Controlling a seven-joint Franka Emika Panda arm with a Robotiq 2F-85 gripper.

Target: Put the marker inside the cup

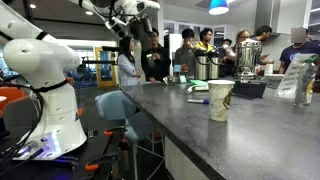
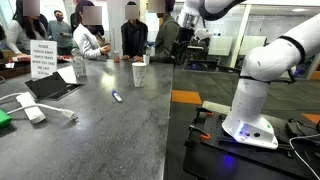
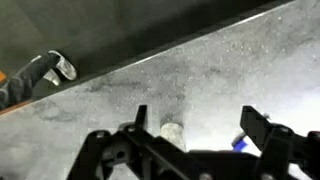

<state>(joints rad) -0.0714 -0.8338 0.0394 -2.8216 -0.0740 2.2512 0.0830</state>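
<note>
The cream-white paper cup (image 1: 220, 100) stands upright on the dark grey counter (image 1: 200, 140). It also shows in an exterior view (image 2: 139, 73). The marker (image 2: 117, 96), small with a blue end, lies flat on the counter a short way in front of the cup. My gripper (image 1: 136, 14) hangs high above the counter's edge, far from both, and also shows in an exterior view (image 2: 186, 24). In the wrist view the gripper (image 3: 197, 126) is open and empty. Far below it, the cup (image 3: 173, 132) is near one finger and the marker's blue end (image 3: 240, 143) near the other.
Steel urns (image 1: 207, 66) and several people stand at the counter's far end. A plastic bottle (image 1: 300, 80), a printed sign (image 2: 43, 58), a dark tablet (image 2: 52, 88) and a white cable (image 2: 40, 112) lie on the counter. A blue chair (image 1: 113, 105) stands beside the counter.
</note>
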